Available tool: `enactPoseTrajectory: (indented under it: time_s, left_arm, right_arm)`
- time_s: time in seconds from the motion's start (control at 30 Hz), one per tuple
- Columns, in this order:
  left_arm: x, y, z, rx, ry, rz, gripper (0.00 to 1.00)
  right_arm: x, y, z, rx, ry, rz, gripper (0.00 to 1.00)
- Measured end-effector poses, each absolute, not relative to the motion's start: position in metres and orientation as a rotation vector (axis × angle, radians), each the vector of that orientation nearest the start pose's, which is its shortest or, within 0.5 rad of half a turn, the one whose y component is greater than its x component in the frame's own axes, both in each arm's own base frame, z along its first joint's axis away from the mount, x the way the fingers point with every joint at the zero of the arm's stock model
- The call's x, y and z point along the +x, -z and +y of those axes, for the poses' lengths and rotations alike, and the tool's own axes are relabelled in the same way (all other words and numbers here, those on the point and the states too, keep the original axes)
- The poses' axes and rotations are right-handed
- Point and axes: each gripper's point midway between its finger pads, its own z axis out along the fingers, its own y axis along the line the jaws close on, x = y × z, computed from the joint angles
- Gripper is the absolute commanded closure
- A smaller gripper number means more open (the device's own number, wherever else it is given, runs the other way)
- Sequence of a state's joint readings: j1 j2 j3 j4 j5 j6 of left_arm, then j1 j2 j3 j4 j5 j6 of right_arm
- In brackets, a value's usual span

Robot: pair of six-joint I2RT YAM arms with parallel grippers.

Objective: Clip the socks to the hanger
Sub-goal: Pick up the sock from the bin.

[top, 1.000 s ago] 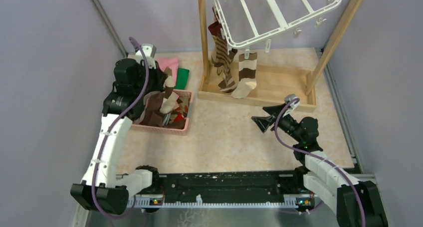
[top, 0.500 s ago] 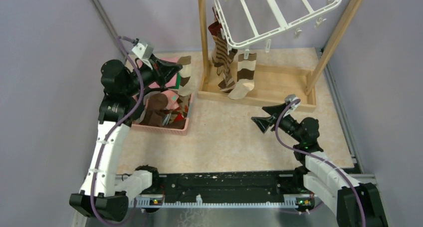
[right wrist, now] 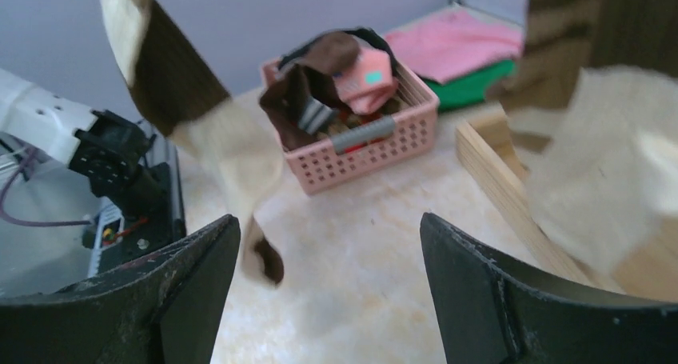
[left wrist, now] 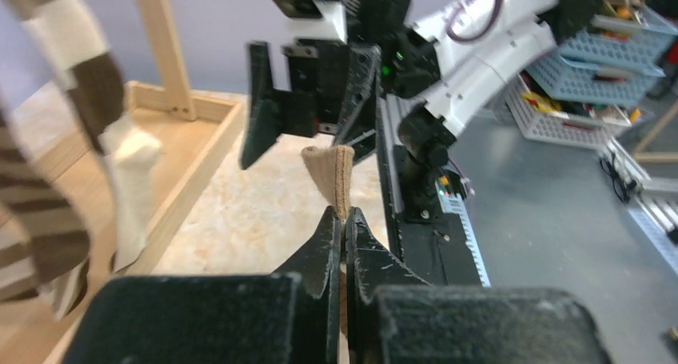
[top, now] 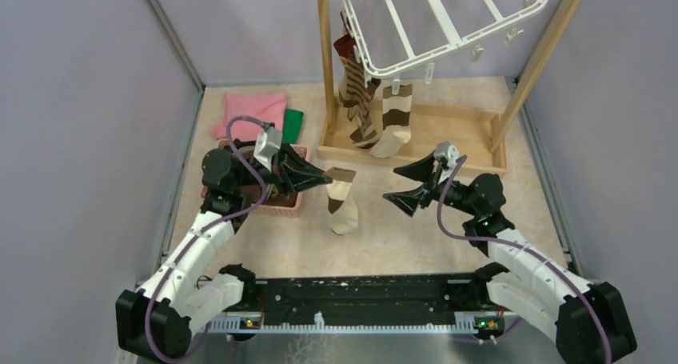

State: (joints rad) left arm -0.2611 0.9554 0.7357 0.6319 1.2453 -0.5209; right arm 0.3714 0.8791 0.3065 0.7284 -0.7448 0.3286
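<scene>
Sock (top: 342,206) hangs vertically, toe down, gripped by left pincer (top: 329,174); right pincer (top: 391,186) gapes released beside it.

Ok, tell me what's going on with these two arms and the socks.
The left hand is shut on the cuff of a brown-and-cream sock, which dangles over the table between the arms. The right hand is open, facing that sock without touching it. Three socks hang from the white hanger; more lie in the pink basket.

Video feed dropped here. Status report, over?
Left gripper shut on brown-and-cream sock, dangling above the table. Right gripper open, facing it. Other socks hang on hanger. No obstruction seen.
</scene>
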Motion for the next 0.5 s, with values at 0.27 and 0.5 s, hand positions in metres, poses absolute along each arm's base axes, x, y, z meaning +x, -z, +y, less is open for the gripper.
enactPoseTrajectory:
  time_s: [0.27, 0.5]
  left_arm:
    - [0.141, -0.310, -0.258, 1.103, 1.313, 1.055, 1.00]
    - [0.142, -0.282, -0.266, 1.025, 1.258, 1.028, 1.00]
  right_arm:
    - [0.202, -0.272, 0.253, -0.869, -1.078, 1.291, 0.13]
    - [0.172, -0.269, 0.273, -0.984, -1.150, 1.295, 0.12]
